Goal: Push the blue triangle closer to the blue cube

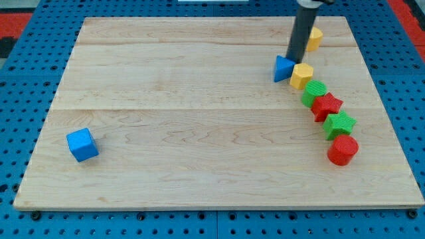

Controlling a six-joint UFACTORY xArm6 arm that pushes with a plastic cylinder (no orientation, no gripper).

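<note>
**Tip at the blue triangle, blue cube far across the worktop**

You have the blue triangle (283, 68) near the view's top right of the wooden worktop (199, 79), and my tip (293, 61) sits right at its upper right edge, touching or just about touching it. There is no gripper on this arm to be apart or together, only the straight dark rod (302, 33) coming down from the view's top.

The blue cube (82, 145) lies well apart from the triangle, near the view's bottom left. The stretch of board between the 2 holds no other block.

Everything else crowds the triangle's right side. A yellow block (301, 76) sits just beside it, on its lower right, close enough that you cannot tell if they touch. From there a chain runs toward the view's bottom right: a green block (314, 93), a red star (327, 106), a green star (340, 124) and a red cylinder (342, 150), each touching or nearly touching the next. A 2nd yellow block (314, 38) sits behind the rod, partly hidden by it, so you cannot make out its shape.

Around the worktop you see a blue pegboard (26, 133).
</note>
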